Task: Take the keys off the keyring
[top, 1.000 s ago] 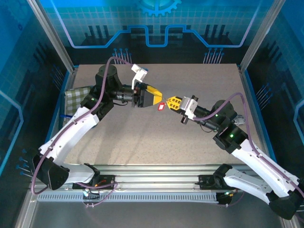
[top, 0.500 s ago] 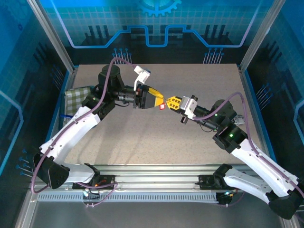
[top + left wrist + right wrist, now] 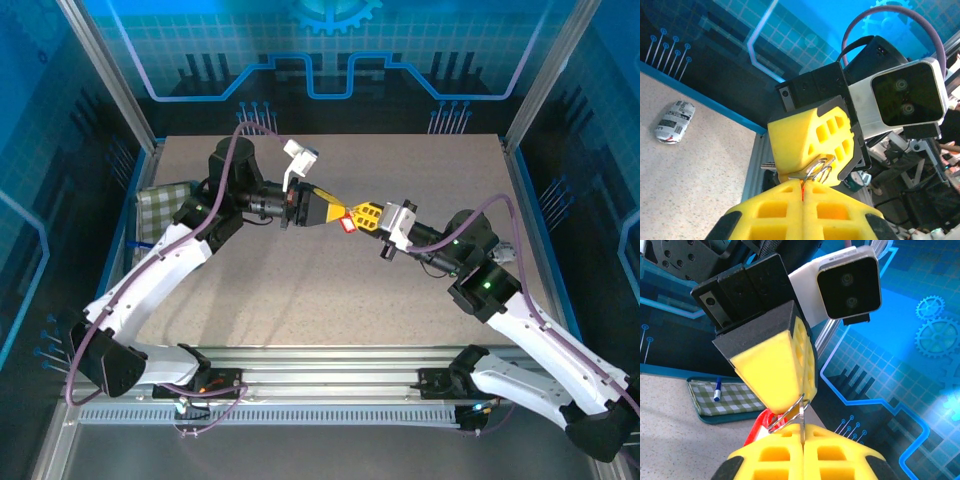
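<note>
Your left claw (image 3: pixel 803 186) and right claw (image 3: pixel 802 430) both wore yellow pads with a matt, slightly grainy, foam-like look, cut through with moulded pockets. Pinched between them, the keyring (image 3: pixel 819 169) was thin bright wire, polished metal that caught the light. Just beside the keyring sat a red tag (image 3: pixel 760 422) of smooth, glossy plastic. Behind the keyring you could see matt black plastic finger backings and a white camera housing (image 3: pixel 905 95) with a satin sheen and a glossy dark lens window. Below the keyring, the worktop (image 3: pixel 300 290) was speckled beige, matt and stone-like. Well left of the keyring lay a green checked cloth (image 3: pixel 732 397), woven and soft-looking.
</note>
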